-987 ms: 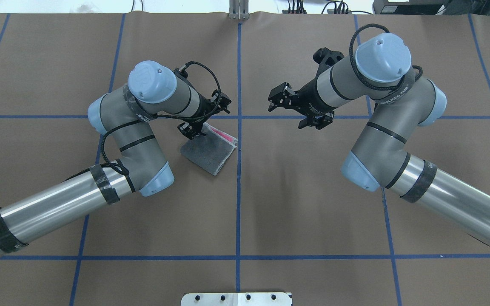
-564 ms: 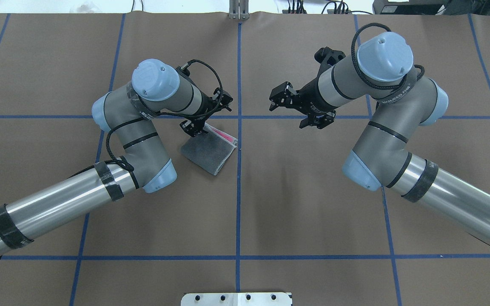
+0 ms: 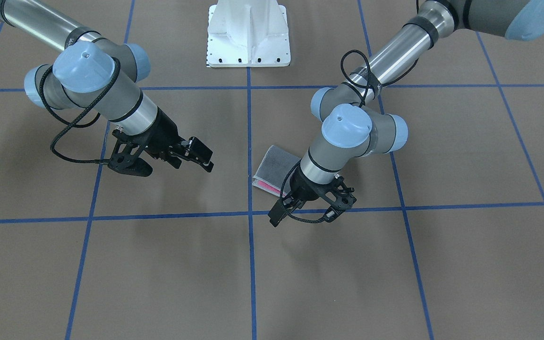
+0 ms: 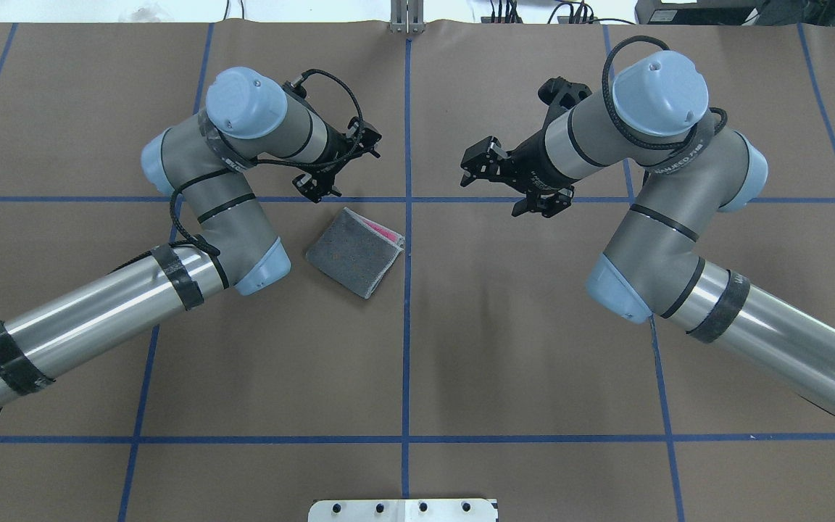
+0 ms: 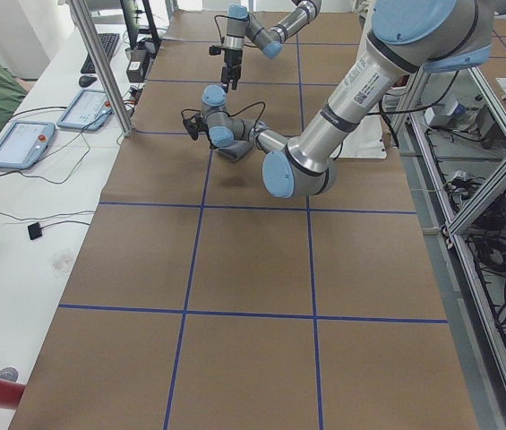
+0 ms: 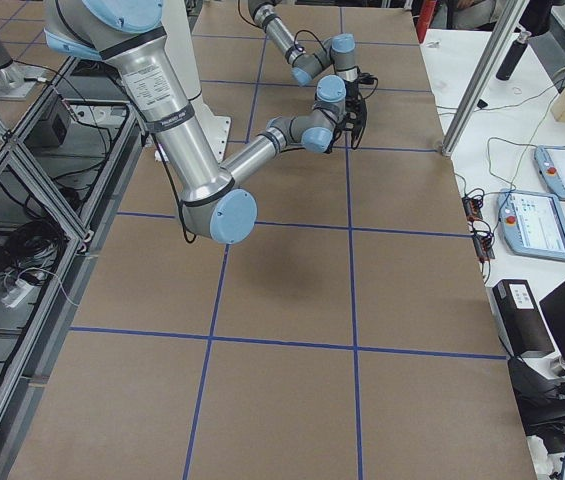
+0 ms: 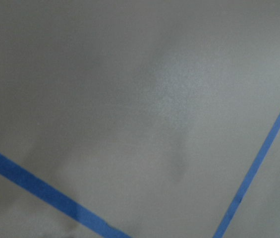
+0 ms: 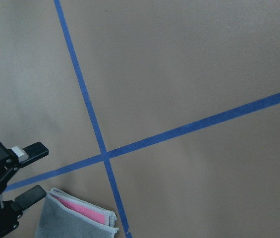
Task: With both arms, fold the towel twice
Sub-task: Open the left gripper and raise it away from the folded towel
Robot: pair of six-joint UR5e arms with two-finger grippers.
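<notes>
Towel (image 4: 356, 254) folded, grey up. Left gripper (image 4: 339, 168) at its 12 o'clock, right gripper (image 4: 470, 165) at 2; both parted, empty.

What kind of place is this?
Probably a robotics lab: a left arm and right arm reach over a brown table gridded with blue tape, with control tablets on a side bench.

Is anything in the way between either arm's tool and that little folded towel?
Nothing visible does. The left tool hangs open just past the towel's far corner. The right tool, also open, is farther off, across a blue tape line, with no object between.
</notes>
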